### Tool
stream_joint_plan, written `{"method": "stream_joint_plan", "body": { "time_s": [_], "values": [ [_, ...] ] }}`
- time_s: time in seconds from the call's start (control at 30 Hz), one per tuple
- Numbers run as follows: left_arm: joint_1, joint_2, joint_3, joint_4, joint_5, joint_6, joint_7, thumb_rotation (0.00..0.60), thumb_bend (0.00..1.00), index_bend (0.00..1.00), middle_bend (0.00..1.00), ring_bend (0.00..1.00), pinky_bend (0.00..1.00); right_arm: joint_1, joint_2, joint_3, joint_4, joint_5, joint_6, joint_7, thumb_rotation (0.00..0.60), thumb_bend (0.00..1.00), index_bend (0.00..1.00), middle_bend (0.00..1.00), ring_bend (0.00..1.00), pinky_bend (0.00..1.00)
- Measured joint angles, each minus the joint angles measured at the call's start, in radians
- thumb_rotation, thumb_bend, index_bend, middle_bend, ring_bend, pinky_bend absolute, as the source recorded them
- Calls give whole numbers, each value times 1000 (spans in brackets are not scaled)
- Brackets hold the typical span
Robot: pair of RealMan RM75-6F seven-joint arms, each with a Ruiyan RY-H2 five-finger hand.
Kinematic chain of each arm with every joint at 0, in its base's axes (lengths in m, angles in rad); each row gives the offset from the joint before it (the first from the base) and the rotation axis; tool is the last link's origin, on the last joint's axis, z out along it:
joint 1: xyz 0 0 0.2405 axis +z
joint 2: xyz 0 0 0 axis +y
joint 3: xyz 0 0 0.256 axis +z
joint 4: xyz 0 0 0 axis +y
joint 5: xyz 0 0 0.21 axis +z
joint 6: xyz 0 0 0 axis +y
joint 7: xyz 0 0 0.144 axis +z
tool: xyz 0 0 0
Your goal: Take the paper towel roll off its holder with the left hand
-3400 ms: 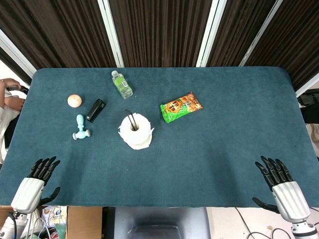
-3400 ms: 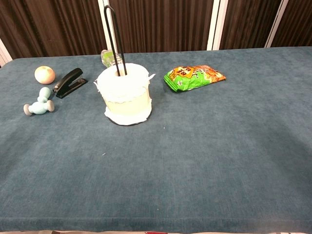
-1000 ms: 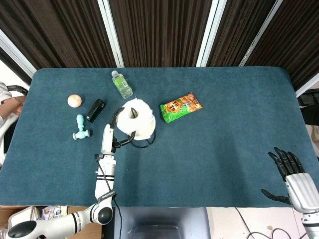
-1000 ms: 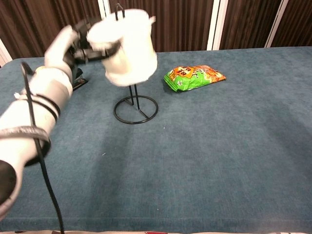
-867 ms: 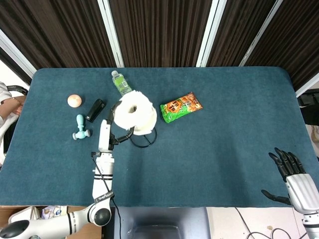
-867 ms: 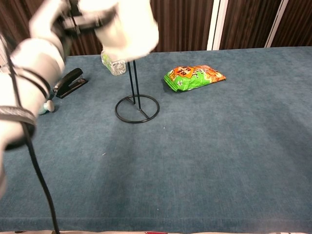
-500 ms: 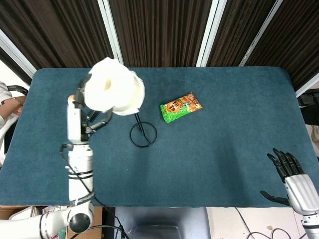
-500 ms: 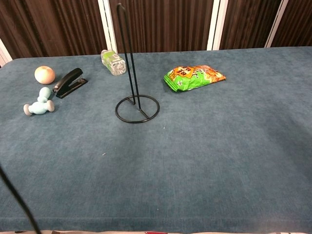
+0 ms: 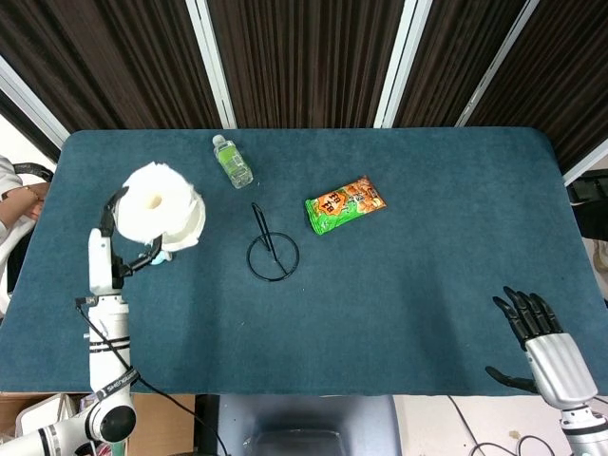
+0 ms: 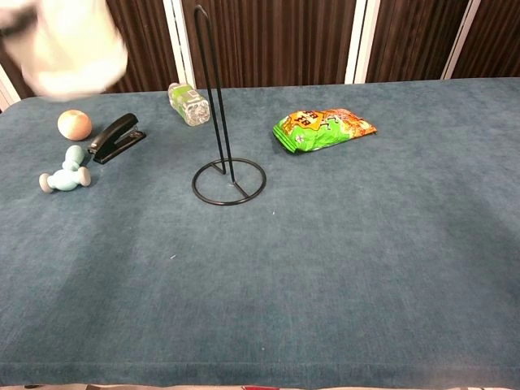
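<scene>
Now off its stand: paper towel roll (image 9: 160, 208) held up in the air over the left part of the table (image 9: 427, 247), gripped by the left hand (image 9: 118, 237), dark fingers (image 9: 112, 204) curled round its near and left side, forearm running straight up from the front edge of the table. Seen from the chest camera as a blurred white shape at the top left corner (image 10: 67, 42), well above the tabletop, hand itself not made out there. Roll lifted clear and to the left of the wire holder (image 9: 271, 249), nothing touching between them. Holder (image 10: 221, 134) upright on its ring base near the middle of the table, tall thin loop bare. Right hand (image 9: 539, 334) low at the front right corner, over the table, palm down, fingers spread apart and holding nothing, thumb out to the side. Elsewhere on the cloth: small plastic bottle (image 9: 232, 161) lying on its side behind the holder, liquid inside not clear enough to judge; green and orange snack bag (image 9: 345, 203) flat to the right of the holder, closed. On the left in the chest view, a round peach-coloured ball (image 10: 74, 124), a black stapler (image 10: 116, 137) just beside it, and a pale blue toy (image 10: 65, 175) nearer the front, all three hidden or mostly hidden under the roll in the head view.
</scene>
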Motion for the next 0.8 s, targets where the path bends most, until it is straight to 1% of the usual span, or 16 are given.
{"method": "stream_joint_plan", "body": {
  "time_s": [0.03, 0.13, 0.2, 0.27, 0.33, 0.37, 0.47, 0.5, 0.53, 0.57, 0.6, 0.73, 0.8],
  "values": [
    [11, -21, 41, 66, 20, 0, -40, 600, 678, 810, 812, 772, 625, 0, -1, 0, -1, 3, -1, -1, 600, 100, 0, 0, 0, 0],
    [33, -90, 131, 221, 68, 1, -122, 600, 664, 791, 794, 693, 525, -1, 0, 2, -1, 8, 1, 2, 600, 100, 0, 0, 0, 0],
    [42, -138, 174, 302, 92, 0, -158, 600, 639, 748, 756, 640, 452, -1, 1, 2, 1, 9, 3, 6, 600, 99, 0, 0, 0, 0],
    [49, -191, 216, 383, 121, -1, -187, 600, 603, 679, 681, 577, 363, -3, 2, 2, 2, 10, 7, 10, 600, 100, 0, 0, 0, 0],
    [51, -235, 249, 448, 154, 1, -208, 600, 562, 561, 555, 455, 269, -5, 3, 2, 4, 10, 11, 14, 600, 100, 0, 0, 0, 0],
    [51, -251, 261, 469, 168, 2, -217, 600, 548, 510, 502, 399, 239, -6, 3, 1, 5, 10, 12, 15, 600, 100, 0, 0, 0, 0],
    [49, -274, 291, 505, 201, -3, -232, 600, 493, 163, 171, 95, 64, -6, 3, 1, 7, 9, 13, 16, 600, 100, 0, 0, 0, 0],
    [48, -274, 294, 506, 202, -9, -229, 600, 480, 80, 92, 40, 28, -6, 3, 0, 7, 8, 13, 15, 600, 100, 0, 0, 0, 0],
    [46, -271, 296, 507, 203, -16, -222, 600, 464, 19, 34, 5, 6, -6, 3, 0, 7, 7, 14, 14, 600, 100, 0, 0, 0, 0],
    [45, -268, 296, 507, 203, -17, -217, 600, 449, 0, 5, 0, 0, -7, 2, 0, 7, 7, 14, 14, 600, 100, 0, 0, 0, 0],
    [45, -265, 294, 506, 203, -15, -213, 600, 437, 0, 0, 0, 0, -7, 2, -1, 7, 6, 14, 13, 600, 100, 0, 0, 0, 0],
    [48, -238, 285, 479, 197, -14, -203, 600, 376, 0, 0, 0, 0, -6, 0, -1, 6, 6, 12, 8, 600, 100, 0, 0, 0, 0],
    [51, -219, 282, 458, 192, -16, -195, 599, 362, 0, 0, 0, 0, -5, -1, -2, 6, 5, 10, 3, 600, 99, 0, 0, 0, 0]
  ]
}}
